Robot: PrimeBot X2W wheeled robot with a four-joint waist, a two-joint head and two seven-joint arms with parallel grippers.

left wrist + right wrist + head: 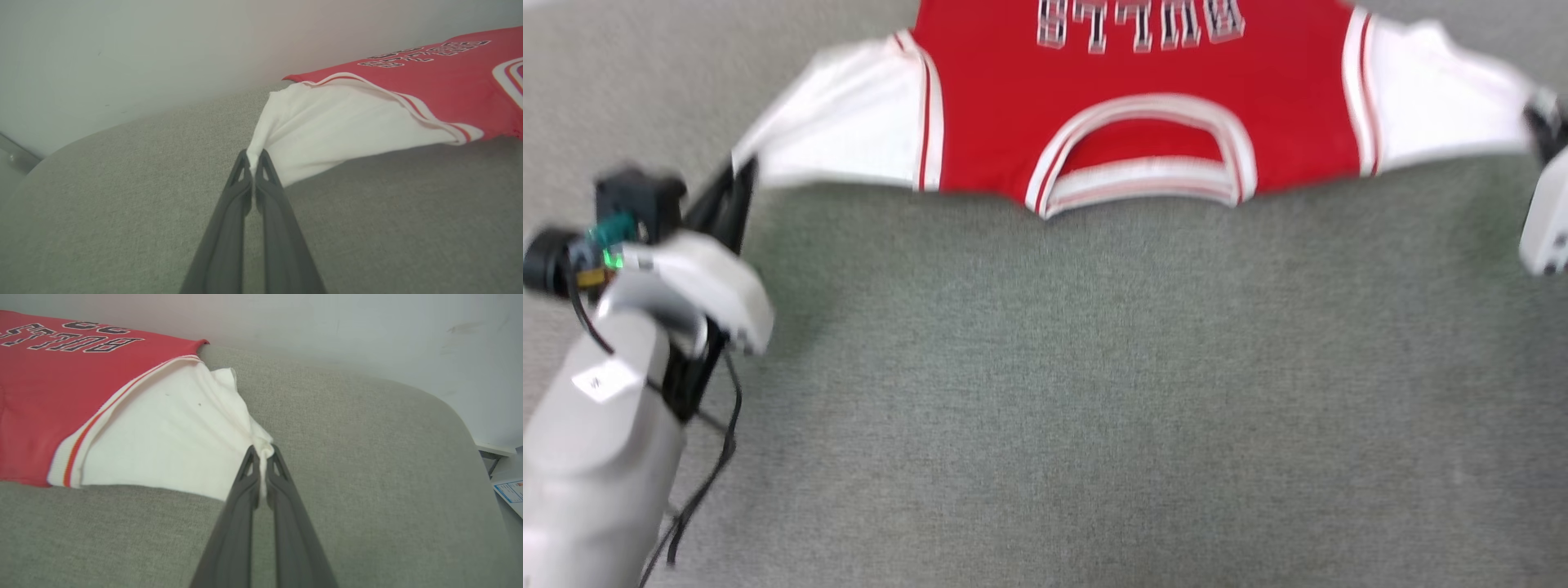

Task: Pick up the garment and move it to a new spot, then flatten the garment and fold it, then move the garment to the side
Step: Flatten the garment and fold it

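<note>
A grey cloth surface (1094,392) carries the red garment (1013,106) stretched near its far edge, hem cut off from view, with the left gripper (254,161) and the blurred right gripper (263,455) each clamped on a white sleeve tip.

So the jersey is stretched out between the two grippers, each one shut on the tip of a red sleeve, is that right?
Not quite: the sleeves are white, not red. The left wrist view shows the left gripper shut on a white sleeve tip, and the right wrist view shows the right gripper likewise. The jersey is stretched between them, as you said.
</note>
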